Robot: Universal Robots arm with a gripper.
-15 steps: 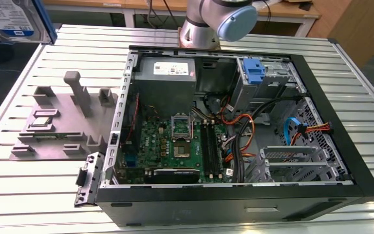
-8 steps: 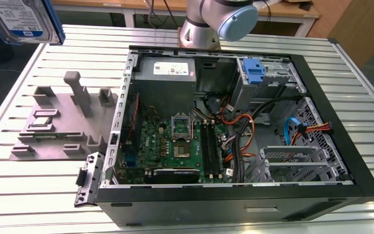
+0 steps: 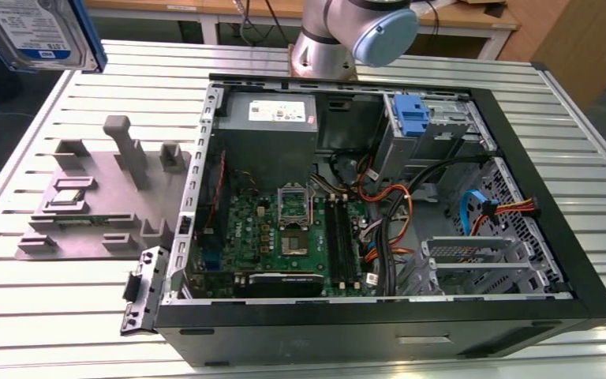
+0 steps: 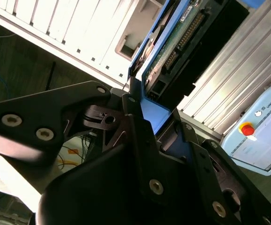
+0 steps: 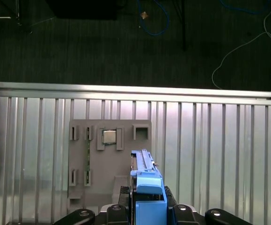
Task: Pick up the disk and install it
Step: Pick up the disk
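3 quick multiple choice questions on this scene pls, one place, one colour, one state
1. Where is the disk? A held in the air B in the computer case C on the grey fixture
2. Colour of its side rails? A red B blue C yellow
3. The claw is? A open B shut, empty C shut on the disk
A, it hangs at the exterior view's upper left, clear of the computer case and grey fixture; B, blue in both wrist views; C, it clamps the disk.

One disk point(image 3: 40, 31), one gripper point(image 5: 149, 212), one open computer case point(image 3: 387, 332), one grey parts holder point(image 3: 92, 197), one slatted table point(image 3: 72, 316)
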